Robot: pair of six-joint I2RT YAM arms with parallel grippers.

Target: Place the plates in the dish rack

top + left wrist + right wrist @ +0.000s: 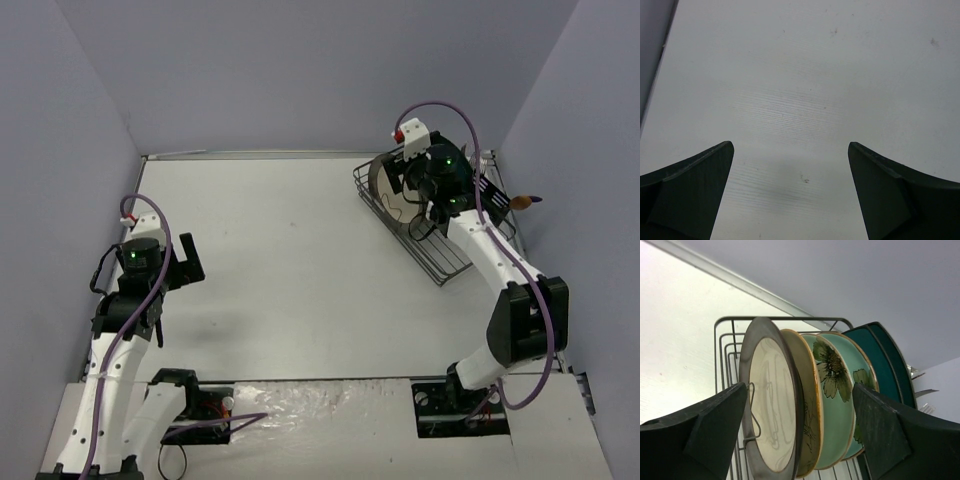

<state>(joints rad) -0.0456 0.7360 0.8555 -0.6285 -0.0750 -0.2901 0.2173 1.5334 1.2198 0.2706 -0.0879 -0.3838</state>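
Right gripper (pixel 799 387): jaws spread wide, nothing clamped between them. The two dark fingers (pixel 705 435) frame the row of plates in the wrist view. Whether the left-hand finger touches the nearest plate rim cannot be told.

Plates: all six stand on edge in the dish rack (pixel 724 347), packed face to face. In order from the open end of the rack:
- a cream plate with a dark-grey rim (pixel 771 405)
- a cream floral plate (pixel 809 400), showing mostly its orange-tinged edge
- two mint plates with a dark flower (pixel 832 385) (pixel 862 377)
- two dark teal plates (pixel 875 355) (pixel 896 362)

Beyond the teal pair, some cutlery (pixel 918 382) shows dimly.

In the overhead view, the rack sits at the far right of the table (pixel 300 260), close to the right wall and turned at an angle to the table edges. The right arm is stretched over it and hides most of the plates.

Left gripper (pixel 790 145): jaws at full spread and empty, with only bare white tabletop below them. The left arm is folded near the table's left edge, well apart from the rack.
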